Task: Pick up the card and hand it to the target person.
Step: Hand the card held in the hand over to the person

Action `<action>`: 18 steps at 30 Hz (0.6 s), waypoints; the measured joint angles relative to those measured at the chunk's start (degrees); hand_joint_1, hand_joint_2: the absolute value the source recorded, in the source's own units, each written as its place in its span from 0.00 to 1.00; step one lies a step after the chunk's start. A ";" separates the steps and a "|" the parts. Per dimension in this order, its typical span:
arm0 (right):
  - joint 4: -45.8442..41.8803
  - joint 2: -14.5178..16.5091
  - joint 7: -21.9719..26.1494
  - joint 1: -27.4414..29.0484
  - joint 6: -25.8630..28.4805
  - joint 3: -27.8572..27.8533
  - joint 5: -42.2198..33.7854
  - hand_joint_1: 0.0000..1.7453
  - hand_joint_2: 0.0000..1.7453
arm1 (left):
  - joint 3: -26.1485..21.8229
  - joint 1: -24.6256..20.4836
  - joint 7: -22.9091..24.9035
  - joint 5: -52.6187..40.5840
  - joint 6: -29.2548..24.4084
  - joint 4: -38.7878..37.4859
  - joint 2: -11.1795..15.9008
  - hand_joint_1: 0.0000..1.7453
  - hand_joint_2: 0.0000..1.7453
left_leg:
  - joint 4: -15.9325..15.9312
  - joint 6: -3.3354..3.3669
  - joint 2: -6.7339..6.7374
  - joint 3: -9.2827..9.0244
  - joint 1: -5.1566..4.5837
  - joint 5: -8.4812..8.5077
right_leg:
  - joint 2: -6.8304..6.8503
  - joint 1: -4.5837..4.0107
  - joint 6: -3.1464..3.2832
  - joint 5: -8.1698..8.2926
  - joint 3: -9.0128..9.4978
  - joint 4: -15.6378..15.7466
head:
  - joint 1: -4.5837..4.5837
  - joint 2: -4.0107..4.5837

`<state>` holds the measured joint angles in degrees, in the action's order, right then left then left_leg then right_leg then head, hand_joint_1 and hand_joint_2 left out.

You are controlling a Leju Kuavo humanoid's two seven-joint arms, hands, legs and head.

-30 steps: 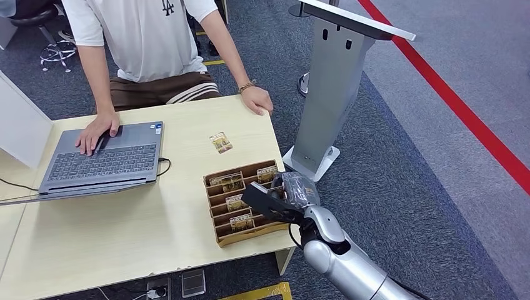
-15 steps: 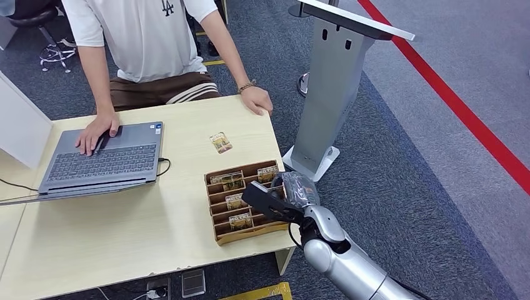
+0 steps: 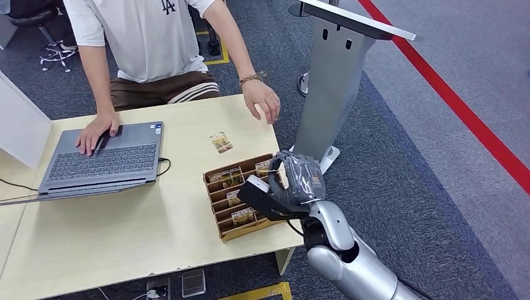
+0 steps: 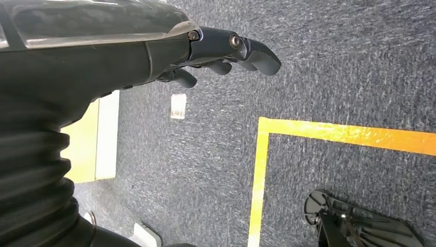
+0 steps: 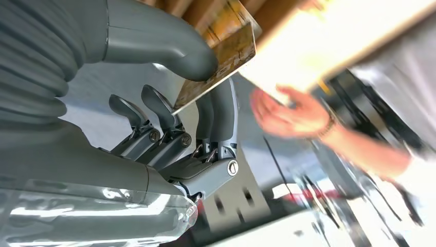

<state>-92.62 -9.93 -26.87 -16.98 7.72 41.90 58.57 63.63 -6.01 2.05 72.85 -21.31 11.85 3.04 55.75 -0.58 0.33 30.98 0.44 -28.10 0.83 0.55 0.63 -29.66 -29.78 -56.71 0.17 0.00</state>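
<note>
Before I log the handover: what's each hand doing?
Left hand: open, holding nothing.
Right hand: pinching a card.

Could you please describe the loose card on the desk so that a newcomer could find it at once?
Start at the desk, then the brown card tray near its right edge. Beyond the tray, towards the person, one card lies flat on bare wood, whereas the others stand in slots.

The person's white shirt (image 3: 147, 37) bears what looks like "LA".
</note>
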 joint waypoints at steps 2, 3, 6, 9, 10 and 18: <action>-2.85 -0.51 0.50 0.21 0.91 -0.01 1.33 0.92 1.00 | 0.00 0.00 -0.01 0.00 -0.16 0.00 0.00 0.00 1.00 | 0.00 0.00 0.00 0.00 0.00 0.00 | 0.00 0.00 0.00 0.00 0.00 0.00 | 0.01 0.00; -4.10 -0.73 0.81 0.25 1.48 -0.01 1.82 0.92 1.00 | 0.00 -0.01 -0.02 0.00 -0.21 0.00 0.01 0.00 1.00 | 0.00 0.00 0.00 0.00 0.00 0.00 | 0.00 0.00 0.00 0.00 0.01 0.00 | 0.01 0.00; -7.16 -1.24 2.60 0.32 4.64 0.00 2.94 0.92 1.00 | 0.00 0.00 -0.02 0.00 -0.26 0.00 0.02 0.00 1.00 | 0.00 0.00 0.00 -0.01 0.00 0.00 | 0.00 0.00 0.00 0.00 0.01 0.00 | 0.03 0.00; -8.57 -1.49 6.39 0.42 11.15 0.00 3.42 0.92 1.00 | 0.00 -0.02 0.00 0.00 -0.27 0.00 0.01 0.00 1.00 | 0.00 0.00 0.00 -0.01 0.00 0.00 | 0.00 0.00 0.00 0.00 0.02 0.00 | 0.02 0.00; -8.71 -1.54 7.64 0.47 13.17 0.00 3.57 0.92 1.00 | 0.00 -0.02 0.00 0.00 -0.28 0.00 0.01 0.00 1.00 | 0.00 0.00 0.00 -0.01 0.00 0.00 | 0.00 0.00 0.00 0.00 0.02 0.00 | 0.02 0.00; -7.52 -1.31 13.20 1.15 21.54 0.03 4.81 0.92 1.00 | 0.00 -0.05 -0.02 0.00 -0.30 0.00 -0.02 0.00 1.00 | 0.00 0.00 0.00 0.02 0.00 0.00 | 0.00 0.00 0.00 0.00 0.02 0.00 | 0.02 0.00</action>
<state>-100.14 -11.25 -13.67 -15.83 29.25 41.93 63.39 63.63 -6.06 2.03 72.85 -21.61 11.85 3.02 55.75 -0.58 0.33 31.00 0.45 -28.10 0.83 0.55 0.63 -29.66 -29.76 -56.71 0.19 0.00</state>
